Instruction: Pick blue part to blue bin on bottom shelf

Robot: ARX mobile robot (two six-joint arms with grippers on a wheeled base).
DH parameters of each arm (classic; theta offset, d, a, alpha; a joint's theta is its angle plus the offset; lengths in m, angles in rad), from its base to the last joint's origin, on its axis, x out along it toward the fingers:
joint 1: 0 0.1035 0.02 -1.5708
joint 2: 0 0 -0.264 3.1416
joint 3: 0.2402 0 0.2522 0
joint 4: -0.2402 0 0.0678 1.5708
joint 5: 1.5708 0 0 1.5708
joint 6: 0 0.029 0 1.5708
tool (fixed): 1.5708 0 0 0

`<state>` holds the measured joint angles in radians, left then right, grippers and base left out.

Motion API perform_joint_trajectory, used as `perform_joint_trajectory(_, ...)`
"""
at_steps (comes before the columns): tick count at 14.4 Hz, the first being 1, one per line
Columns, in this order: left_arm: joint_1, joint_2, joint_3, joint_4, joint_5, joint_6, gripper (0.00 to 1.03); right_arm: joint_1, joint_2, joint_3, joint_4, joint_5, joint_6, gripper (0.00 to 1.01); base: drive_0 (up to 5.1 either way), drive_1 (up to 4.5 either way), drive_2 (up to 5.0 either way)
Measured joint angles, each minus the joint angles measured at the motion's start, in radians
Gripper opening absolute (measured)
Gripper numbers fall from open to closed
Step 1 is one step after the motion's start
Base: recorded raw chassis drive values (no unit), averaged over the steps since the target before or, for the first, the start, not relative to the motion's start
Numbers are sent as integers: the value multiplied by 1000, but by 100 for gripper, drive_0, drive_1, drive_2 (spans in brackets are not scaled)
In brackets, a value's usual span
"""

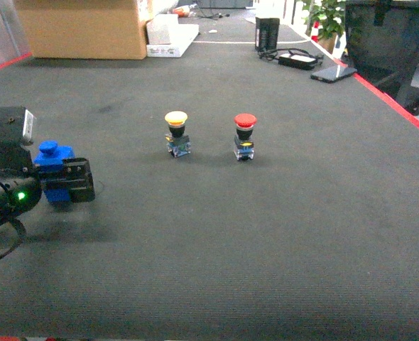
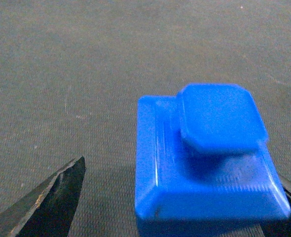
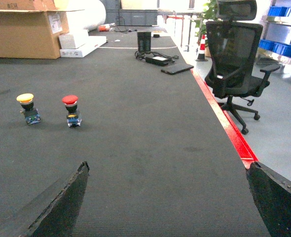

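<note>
Dark ribbed worktop [image 1: 266, 234], blue bins and shelf in view at the right wrist camera's top right. Left tool [image 1: 66, 182] sits around the blue part [image 1: 53, 165], fingers spread wide, not yet gripping. Advice: centre on the body, close squarely, lift straight. Right tool [image 3: 170, 197] wide, empty.

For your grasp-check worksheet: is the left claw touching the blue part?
Cannot tell. The head view shows the blue part between the left claw's fingers, contact unclear; the left wrist view shows a clear gap at one finger, the other mostly hidden.
</note>
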<state>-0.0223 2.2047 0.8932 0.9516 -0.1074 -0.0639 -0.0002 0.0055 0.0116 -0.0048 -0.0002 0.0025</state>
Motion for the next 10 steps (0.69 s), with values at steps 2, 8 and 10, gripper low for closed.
perform_joint_trajectory(2,5,32,48,-6,13,10,86,0,0,0,0,0,0,98,0,0,0)
perform_joint_trajectory(8,12,15,69,-69,25,-8,44,0,0,0,0,0,0,98,0,0,0)
perform_joint_trajectory(10,10,-42,-20,-10,-25,-17,44,0,0,0,0,0,0,98,0,0,0)
